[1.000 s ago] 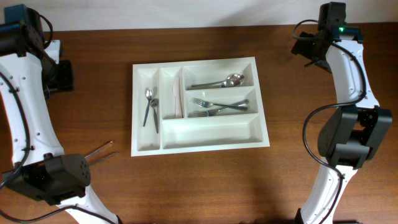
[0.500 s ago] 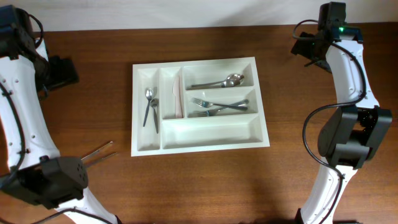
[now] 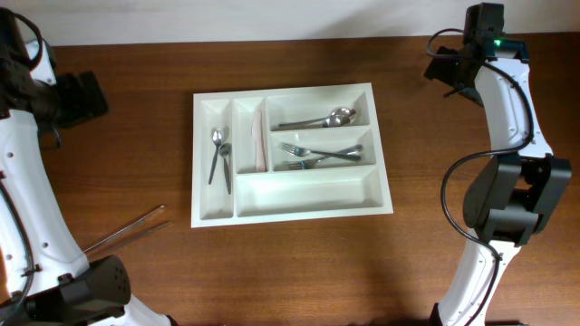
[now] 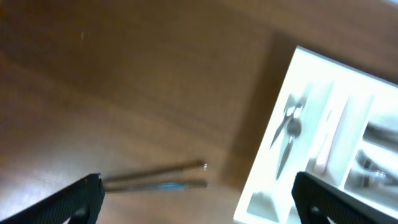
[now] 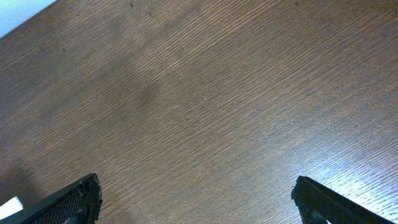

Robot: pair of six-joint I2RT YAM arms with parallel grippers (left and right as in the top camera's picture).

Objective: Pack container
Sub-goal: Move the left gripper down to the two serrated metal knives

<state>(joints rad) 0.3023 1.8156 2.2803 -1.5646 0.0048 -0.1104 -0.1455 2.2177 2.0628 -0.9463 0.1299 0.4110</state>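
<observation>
The container (image 3: 308, 191) is a white cutlery tray in the middle of the table. Its left upright slot holds two spoons (image 3: 219, 154). The slot beside it holds a pale pink utensil (image 3: 258, 141). More spoons (image 3: 322, 119) fill the top long slot and forks (image 3: 317, 154) the middle one; the bottom long slot is bare. Two thin metal sticks (image 3: 127, 228) lie on the wood left of the tray. My left gripper (image 3: 77, 98) hangs open at the far left. In the left wrist view the left gripper (image 4: 198, 199) is high above the sticks (image 4: 155, 180) and the container (image 4: 261, 174). My right gripper (image 5: 196, 199) is open over bare wood.
The right arm's gripper (image 3: 449, 71) is at the back right corner, well away from the tray. The back edge of the table (image 3: 272, 38) meets a white wall. Both arm bases stand at the front corners.
The left arm has swung outward to the left and its elbow has dropped toward the front edge, uncovering the full length of the metal sticks. The right arm has not moved.
</observation>
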